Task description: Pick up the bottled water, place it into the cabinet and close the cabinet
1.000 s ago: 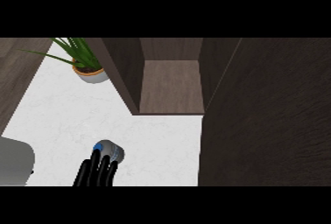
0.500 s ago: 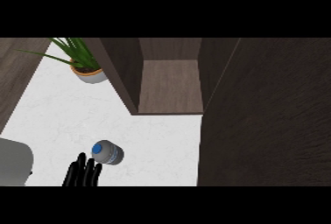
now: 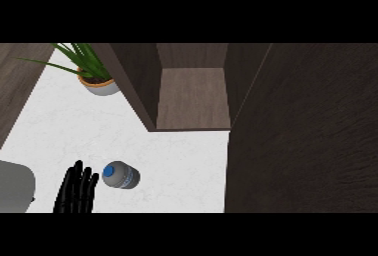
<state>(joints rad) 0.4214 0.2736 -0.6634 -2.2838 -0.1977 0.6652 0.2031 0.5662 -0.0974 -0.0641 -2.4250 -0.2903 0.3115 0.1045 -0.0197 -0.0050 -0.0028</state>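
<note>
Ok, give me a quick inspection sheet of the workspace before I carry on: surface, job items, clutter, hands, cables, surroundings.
Surface: white counter, speckled.
Job's things: bottled water upright on the counter, blue cap up, not held; cabinet open, nothing seen inside.
Clutter: potted plant at the back left.
Hands: one black hand at the lower left, fingers straight, just left of the bottle; whether they touch cannot be told. The other hand is not in view.
Cables: nothing seen.
Surroundings: dark wood panel at right; grey object at the left edge.
</note>
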